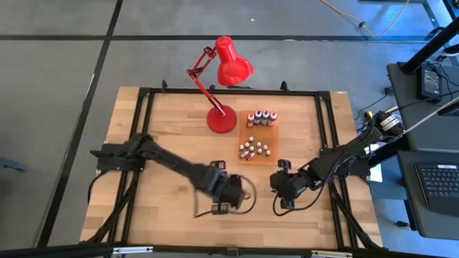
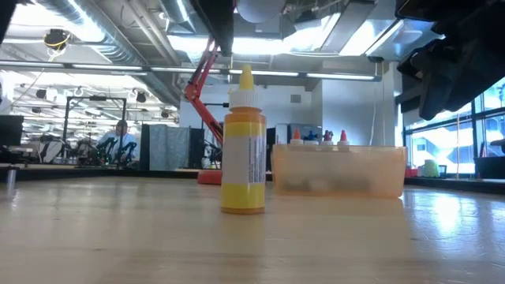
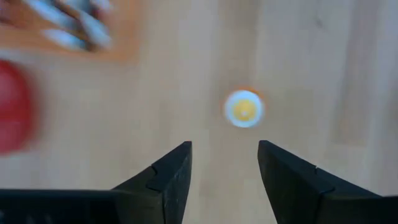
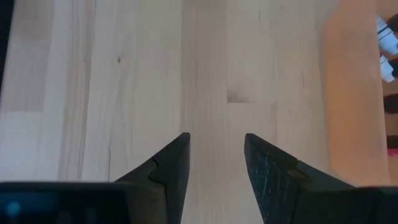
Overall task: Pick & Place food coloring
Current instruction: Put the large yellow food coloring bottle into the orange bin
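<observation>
Wooden table [image 1: 165, 143] is carrying the whole set-up. On the left, the left gripper [image 3: 224, 146] is hanging above the near middle of the table with its fingers standing apart and nothing between them. The yellow food coloring bottle [image 2: 242, 150] is standing upright on bare wood, apart from those fingers and slightly ahead of them; the high view does not show it clearly.

Risk: the bottle is tall and narrow, so a descent that is off-centre is likely to be striking the cap with one finger and tipping the bottle, which would then be rolling. A grip on the tapered tip alone is likely to be slipping.

Further right and far, the red desk lamp [image 1: 221, 120] is standing just beside the orange translucent tray [image 1: 262, 136], which is holding one row of small bottles and a loose cluster of others; the lamp's arm is crowding the tray's far-left approach. The bottles are leaving little room for a placement.

On the right, the right gripper [image 4: 216, 137] is waiting over bare wood near the tray, fingers parted and empty; a carry toward the tray could be meeting it.
</observation>
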Controlling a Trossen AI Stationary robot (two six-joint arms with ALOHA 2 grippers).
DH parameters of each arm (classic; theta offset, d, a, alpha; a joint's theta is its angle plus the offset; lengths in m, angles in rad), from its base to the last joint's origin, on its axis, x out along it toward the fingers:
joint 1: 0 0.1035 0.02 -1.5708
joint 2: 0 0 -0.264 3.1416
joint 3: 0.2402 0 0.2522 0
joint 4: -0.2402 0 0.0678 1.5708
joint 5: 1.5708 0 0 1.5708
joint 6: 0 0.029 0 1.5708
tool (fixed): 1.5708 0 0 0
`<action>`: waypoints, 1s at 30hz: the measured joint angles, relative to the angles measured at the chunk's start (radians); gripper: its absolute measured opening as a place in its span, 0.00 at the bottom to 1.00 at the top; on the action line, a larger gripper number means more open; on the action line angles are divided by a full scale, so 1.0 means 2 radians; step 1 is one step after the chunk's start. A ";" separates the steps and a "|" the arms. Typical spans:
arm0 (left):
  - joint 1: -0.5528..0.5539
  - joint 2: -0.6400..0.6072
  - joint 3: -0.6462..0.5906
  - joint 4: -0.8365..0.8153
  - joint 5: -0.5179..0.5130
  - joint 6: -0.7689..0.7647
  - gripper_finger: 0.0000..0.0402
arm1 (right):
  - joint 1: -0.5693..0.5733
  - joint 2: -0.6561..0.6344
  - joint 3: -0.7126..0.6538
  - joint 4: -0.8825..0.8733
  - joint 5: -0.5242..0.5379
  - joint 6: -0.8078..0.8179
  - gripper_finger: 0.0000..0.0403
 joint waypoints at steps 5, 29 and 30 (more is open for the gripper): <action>-0.057 -0.055 -0.058 0.028 -0.168 -0.047 0.44 | 0.002 0.000 0.000 0.006 0.000 0.000 0.38; -0.108 -0.356 -0.621 0.674 -0.184 0.039 0.44 | -0.062 0.006 0.000 0.329 0.025 -0.226 0.38; -0.103 -0.367 -0.650 0.725 -0.163 0.058 0.43 | -0.068 0.006 0.000 0.332 0.025 -0.236 0.38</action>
